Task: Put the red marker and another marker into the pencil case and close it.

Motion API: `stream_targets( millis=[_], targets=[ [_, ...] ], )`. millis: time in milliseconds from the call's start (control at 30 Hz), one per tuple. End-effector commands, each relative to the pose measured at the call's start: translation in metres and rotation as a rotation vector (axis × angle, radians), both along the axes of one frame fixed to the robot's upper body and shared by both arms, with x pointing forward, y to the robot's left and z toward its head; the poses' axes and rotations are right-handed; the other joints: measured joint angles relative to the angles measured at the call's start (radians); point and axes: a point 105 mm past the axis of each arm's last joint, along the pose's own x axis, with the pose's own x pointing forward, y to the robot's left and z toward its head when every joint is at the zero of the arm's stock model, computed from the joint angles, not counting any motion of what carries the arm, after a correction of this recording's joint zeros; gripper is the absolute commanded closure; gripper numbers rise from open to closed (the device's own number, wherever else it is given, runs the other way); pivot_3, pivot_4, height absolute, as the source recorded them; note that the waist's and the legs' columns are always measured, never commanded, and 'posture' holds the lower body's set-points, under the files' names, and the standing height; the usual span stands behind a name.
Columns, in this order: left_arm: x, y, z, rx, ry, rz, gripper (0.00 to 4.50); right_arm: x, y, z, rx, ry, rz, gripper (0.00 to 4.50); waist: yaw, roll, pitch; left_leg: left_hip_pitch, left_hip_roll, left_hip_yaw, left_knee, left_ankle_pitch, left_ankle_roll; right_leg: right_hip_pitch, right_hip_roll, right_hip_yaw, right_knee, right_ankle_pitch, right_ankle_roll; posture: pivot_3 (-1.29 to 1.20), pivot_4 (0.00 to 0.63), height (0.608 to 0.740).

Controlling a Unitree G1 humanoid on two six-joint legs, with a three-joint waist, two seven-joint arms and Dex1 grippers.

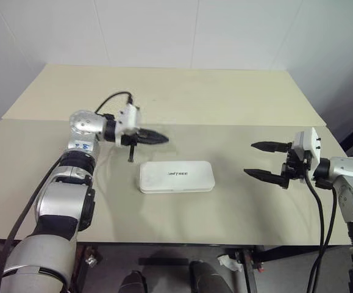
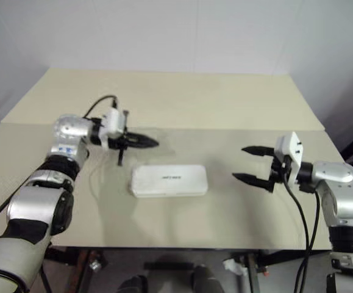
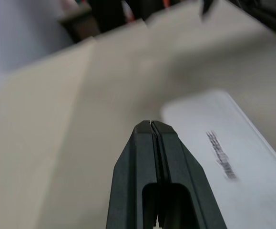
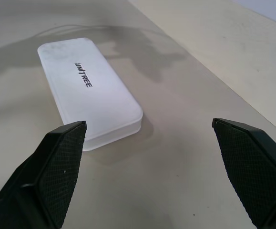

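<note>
Pencil case (image 1: 177, 176) lies closed on the table (image 1: 237, 104); left gripper (image 1: 162, 138) pressed together, right gripper (image 1: 259, 160) spread.

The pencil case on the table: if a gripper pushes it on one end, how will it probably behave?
The pencil case looks like stiff plastic, so it should not bend. It lies flat and low on the table, so tipping seems unlikely. Its smooth shell would probably slide, turning when pushed off-centre.

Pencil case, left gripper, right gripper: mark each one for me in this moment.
pencil case (image 1: 177, 176): left eye view, middle of the closed white lid.
left gripper (image 1: 162, 138): left eye view, tips of the shut black fingers.
right gripper (image 1: 249, 160): left eye view, gap midway between the spread fingertips.
</note>
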Motion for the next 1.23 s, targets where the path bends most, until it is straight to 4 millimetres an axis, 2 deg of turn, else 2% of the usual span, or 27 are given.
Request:
stream_targets(
  millis=[33, 167, 433, 533, 633, 767, 967, 1233],
  targets=[
    [-0.015, 0.024, -0.002, -0.036, 0.027, -0.043, 4.46, 0.002, 0.003, 0.009, -0.003, -0.039, 0.020, 0.00, -0.005, 0.000, 0.000, 0.000, 0.000, 0.000, 0.000, 0.000, 0.000, 0.000, 0.000, 0.000, 0.001, -0.001, 0.000, 0.00, 0.150, 0.740],
    [-0.031, 0.054, -0.017, -0.025, 0.075, -0.004, 3.61, 0.008, 0.007, 0.011, -0.007, -0.045, 0.036, 0.00, -0.017, 0.001, 0.000, 0.000, 0.000, -0.001, -0.001, 0.000, 0.000, -0.001, 0.000, -0.001, 0.005, -0.003, -0.001, 0.00, 0.150, 0.740],
    [-0.064, 0.098, -0.024, -0.096, 0.183, 0.049, 0.93, 0.019, 0.012, 0.017, -0.019, -0.056, 0.065, 0.00, -0.017, 0.001, 0.001, 0.000, 0.000, -0.001, 0.003, 0.000, 0.000, -0.001, 0.000, -0.001, 0.006, -0.003, -0.002, 0.00, 0.150, 0.740],
    [-0.073, 0.106, -0.023, -0.127, 0.199, 0.060, 0.02, 0.021, 0.011, 0.017, -0.022, -0.052, 0.068, 0.00, -0.017, 0.001, 0.001, 0.000, 0.000, -0.001, 0.004, 0.000, 0.000, -0.001, 0.000, -0.001, 0.006, -0.003, -0.002, 0.00, 0.150, 0.740],
    [-0.079, 0.111, -0.021, -0.152, 0.211, 0.073, 0.02, 0.022, 0.010, 0.016, -0.025, -0.042, 0.073, 0.00, -0.017, 0.001, 0.001, 0.000, 0.001, -0.001, 0.004, 0.000, 0.000, -0.001, 0.000, -0.002, 0.006, -0.004, -0.003, 0.00, 0.150, 0.740],
    [-0.093, 0.126, -0.023, -0.160, 0.228, 0.103, 0.02, 0.026, 0.008, 0.017, -0.037, -0.038, 0.064, 0.00, -0.027, 0.002, 0.001, 0.001, 0.001, 0.000, 0.004, 0.000, 0.000, -0.001, 0.000, -0.001, 0.006, -0.004, -0.004, 0.00, 0.150, 0.740],
    [-0.089, 0.134, -0.026, -0.134, 0.234, 0.150, 0.02, 0.036, 0.011, 0.023, -0.034, -0.062, 0.052, 0.00, -0.038, 0.002, 0.001, 0.001, 0.001, 0.000, 0.004, 0.000, 0.000, -0.001, 0.000, -0.001, 0.006, -0.008, -0.010, 0.00, 0.150, 0.740],
    [-0.090, 0.127, -0.029, -0.133, 0.177, 0.155, 0.02, 0.026, 0.023, 0.022, -0.003, -0.058, 0.094, 0.00, -0.043, 0.002, 0.001, 0.001, 0.001, 0.000, 0.002, 0.000, -0.001, -0.002, 0.000, -0.002, 0.006, -0.005, -0.004, 0.00, 0.150, 0.740]
  ],
)
